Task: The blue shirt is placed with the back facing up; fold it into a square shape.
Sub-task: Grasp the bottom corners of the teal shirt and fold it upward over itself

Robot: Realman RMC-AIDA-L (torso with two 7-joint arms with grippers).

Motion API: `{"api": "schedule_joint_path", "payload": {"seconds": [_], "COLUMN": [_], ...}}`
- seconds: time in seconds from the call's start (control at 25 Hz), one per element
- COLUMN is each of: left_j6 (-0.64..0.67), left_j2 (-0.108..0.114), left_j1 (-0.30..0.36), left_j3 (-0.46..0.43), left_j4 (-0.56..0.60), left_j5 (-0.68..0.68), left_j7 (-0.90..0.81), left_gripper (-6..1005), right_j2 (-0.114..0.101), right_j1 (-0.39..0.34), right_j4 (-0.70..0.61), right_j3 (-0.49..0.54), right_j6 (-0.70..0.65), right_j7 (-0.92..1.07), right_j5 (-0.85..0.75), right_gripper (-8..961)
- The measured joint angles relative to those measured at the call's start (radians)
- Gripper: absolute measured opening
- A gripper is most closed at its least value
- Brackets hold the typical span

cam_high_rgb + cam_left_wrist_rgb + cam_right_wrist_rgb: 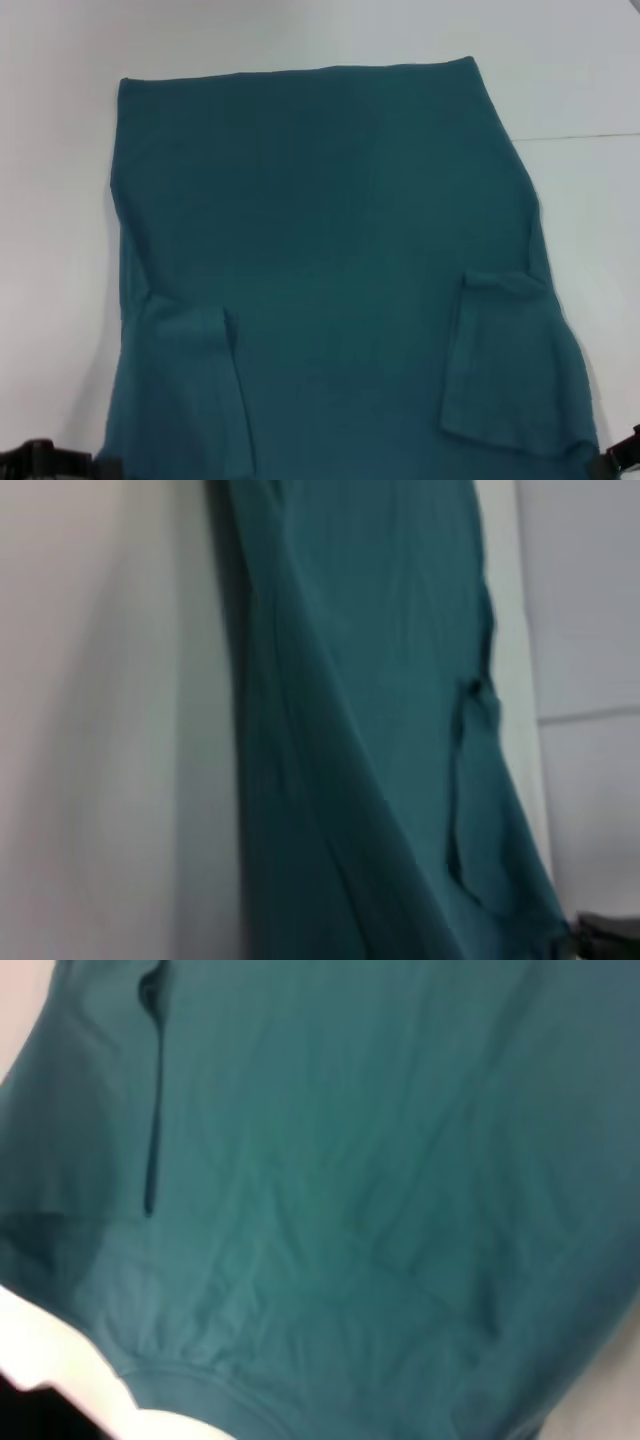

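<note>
Blue shirt (330, 250) flat on white table (580, 70), both sleeves folded inward; left gripper (45, 462) and right gripper (622, 455) at near corners, right jaws closed on the cloth, left jaw state unreadable; lift both corners evenly, fold toward far hem.

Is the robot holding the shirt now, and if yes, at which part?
Yes. The left gripper and right gripper sit at the near corners of the blue shirt, the right one closed on the cloth at its corner; whether the left one grasps too cannot be told.
</note>
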Motion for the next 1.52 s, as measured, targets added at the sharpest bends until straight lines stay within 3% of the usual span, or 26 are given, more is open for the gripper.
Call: {"api": "schedule_joint_path", "payload": {"seconds": [0.16, 0.36, 0.48, 0.64, 0.8, 1.0, 1.2, 1.36, 1.52], "left_j6": [0.043, 0.046, 0.045, 0.03, -0.091, -0.29, -0.525, -0.722, -0.805], "left_j2": [-0.001, -0.002, 0.007, 0.029, 0.055, 0.085, 0.097, 0.078, 0.063], "left_j1": [0.001, -0.002, -0.022, -0.078, -0.165, -0.273, -0.373, -0.404, -0.407], "left_j3": [-0.002, -0.003, -0.024, -0.069, -0.09, -0.074, 0.005, 0.144, 0.212], "left_j4": [0.0, 0.0, -0.006, -0.034, -0.095, -0.184, -0.236, -0.258, -0.267], "left_j5": [0.0, -0.003, -0.026, -0.064, -0.085, -0.083, -0.079, -0.078, -0.078], "left_j7": [0.023, 0.024, 0.018, -0.015, -0.097, -0.121, -0.146, -0.181, -0.185], "left_gripper": [3, 3, 3, 3, 3, 2, 2, 2, 2], "right_j2": [0.017, 0.019, 0.003, -0.046, -0.084, -0.094, -0.078, -0.053, -0.02], "right_j1": [0.0, 0.004, 0.019, 0.044, 0.073, 0.095, 0.138, 0.175, 0.202], "right_j4": [-0.001, -0.001, -0.001, 0.006, 0.011, 0.032, 0.1, 0.201, 0.246], "right_j3": [0.006, 0.032, 0.068, 0.107, 0.194, 0.259, 0.217, 0.107, -0.019], "right_j6": [-0.027, -0.032, -0.036, -0.026, 0.043, 0.241, 0.486, 0.696, 0.862], "right_j7": [-0.019, -0.03, -0.058, -0.059, -0.028, 0.011, -0.01, -0.047, -0.048], "right_j5": [0.001, 0.007, 0.053, 0.146, 0.215, 0.317, 0.345, 0.339, 0.323], "right_gripper": [41, 41, 41, 42, 42, 42, 42, 42, 42]}}
